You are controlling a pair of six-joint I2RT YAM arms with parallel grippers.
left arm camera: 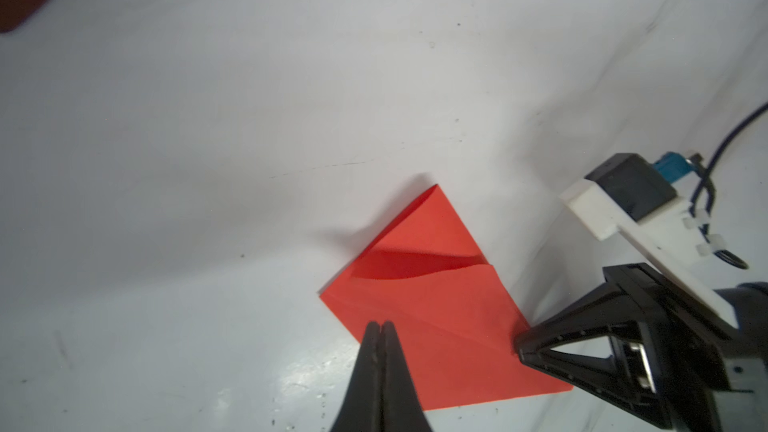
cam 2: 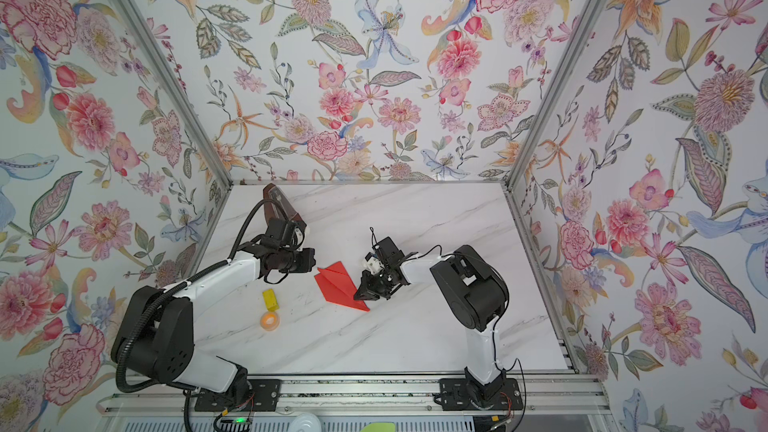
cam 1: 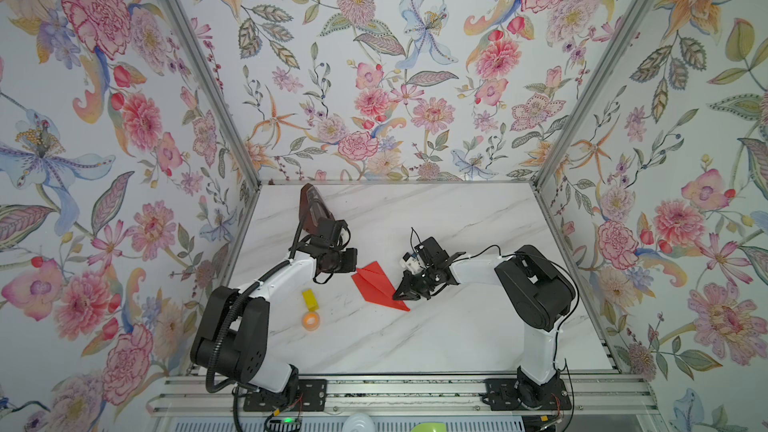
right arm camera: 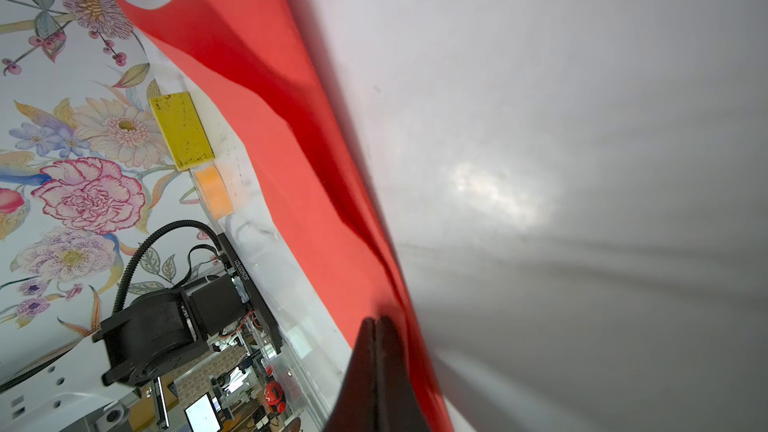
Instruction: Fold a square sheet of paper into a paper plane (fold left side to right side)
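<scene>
The square sheet of paper [cam 1: 376,284] [cam 2: 338,284] is bright red and lies on the marble table, creased into a narrow pointed paper plane shape whose tip points toward the front. One top flap bulges up a little in the left wrist view [left arm camera: 419,268]. My left gripper [left arm camera: 380,324] is shut and empty, its tips over the sheet's left edge. My right gripper [cam 1: 397,296] [cam 2: 357,295] [right arm camera: 378,322] is shut too, its tips resting on the paper [right arm camera: 291,160] at its right edge, with nothing between the jaws.
A yellow block [cam 1: 310,299] [right arm camera: 181,130] and an orange tape roll [cam 1: 311,320] [right arm camera: 214,191] lie left of the paper. A dark brown metronome [cam 1: 313,209] stands at the back left, behind the left arm. Floral walls enclose the table [cam 1: 436,338].
</scene>
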